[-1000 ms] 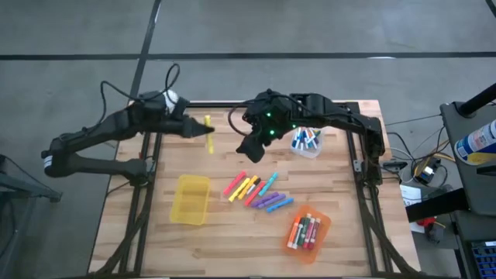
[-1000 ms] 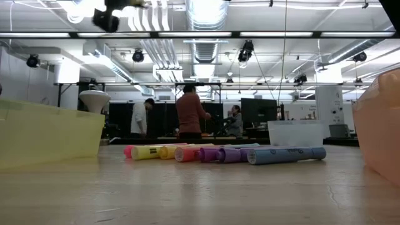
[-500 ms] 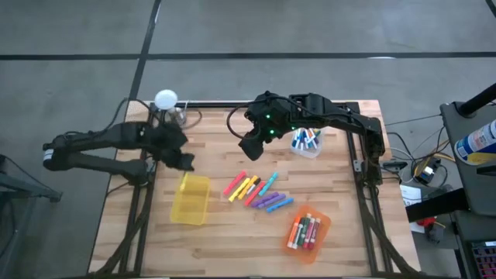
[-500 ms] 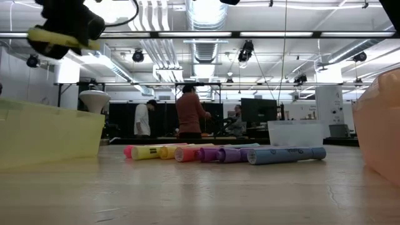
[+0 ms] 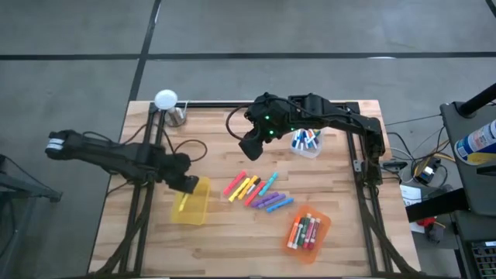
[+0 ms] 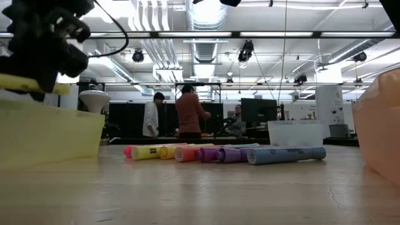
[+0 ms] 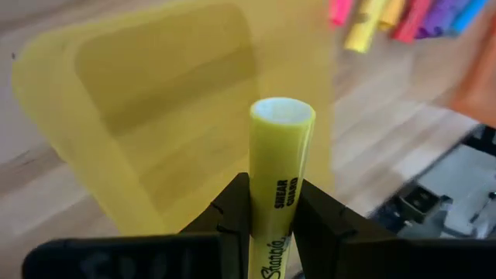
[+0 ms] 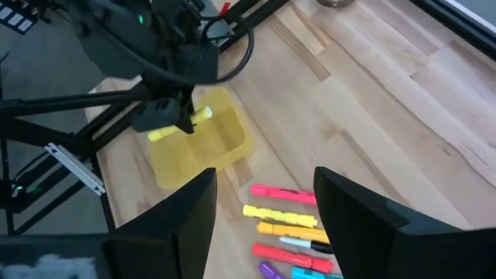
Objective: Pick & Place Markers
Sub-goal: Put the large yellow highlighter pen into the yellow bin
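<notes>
Left claw (image 7: 271, 221) clenched on yellow marker (image 7: 277, 186), hovering over yellow bin (image 5: 191, 200) at lower left of high view. Fingers (image 7: 225, 225) pinch the barrel, nothing else touched. To do it well: centre marker over bin mouth, lower, then let go so it drops inside w/o bouncing. Right claw (image 8: 263, 209) spread, empty, waits upper centre. Other markers (image 5: 258, 191) lie mid tabletop (image 5: 225, 139), btwn bins

The yellow marker (image 7: 280, 178) reads "SHEAR GUARD" and, partly hidden, "Sharpie"
</notes>
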